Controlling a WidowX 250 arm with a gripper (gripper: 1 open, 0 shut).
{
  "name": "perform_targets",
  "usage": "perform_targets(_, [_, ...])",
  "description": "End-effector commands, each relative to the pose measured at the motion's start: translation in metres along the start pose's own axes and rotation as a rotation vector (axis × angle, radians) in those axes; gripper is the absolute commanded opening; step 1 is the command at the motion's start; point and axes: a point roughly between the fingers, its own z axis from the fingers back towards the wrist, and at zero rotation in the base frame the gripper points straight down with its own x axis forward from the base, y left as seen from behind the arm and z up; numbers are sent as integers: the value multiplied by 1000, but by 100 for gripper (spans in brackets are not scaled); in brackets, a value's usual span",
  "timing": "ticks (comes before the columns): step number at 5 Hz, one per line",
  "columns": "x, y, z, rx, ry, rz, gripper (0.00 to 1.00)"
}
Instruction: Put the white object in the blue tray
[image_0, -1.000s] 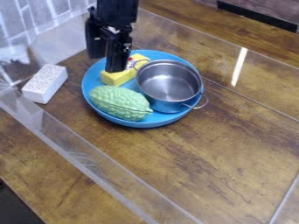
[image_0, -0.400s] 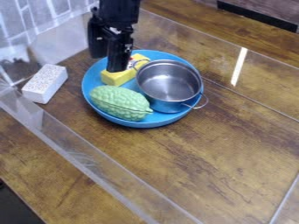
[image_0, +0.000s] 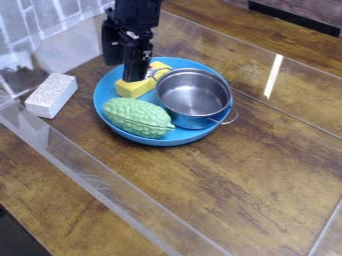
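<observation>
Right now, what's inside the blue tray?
The blue tray holds a steel pot, a green bumpy object and a yellow block, part-hidden by the gripper. Beneath them: covered.

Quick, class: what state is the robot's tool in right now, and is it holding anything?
Tool: open, holding nothing; it hangs over the blue tray's back left edge by the yellow block. The white object lies outside the tray.

block (image_0: 51, 94): white-grey, speckled, as you see
tray (image_0: 115, 120): bright blue
pot (image_0: 194, 97): shiny steel
yellow block (image_0: 140, 84): yellow w/ red label
veg (image_0: 139, 118): green, bumpy pattern
gripper (image_0: 132, 66): black
table (image_0: 254, 190): brown wood grain, glossy
</observation>
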Motion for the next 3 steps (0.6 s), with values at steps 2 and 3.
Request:
perform_targets(2, [6, 12, 16, 44, -54, 10, 100])
perform_targets(3, [7, 13, 16, 49, -55, 8, 100])
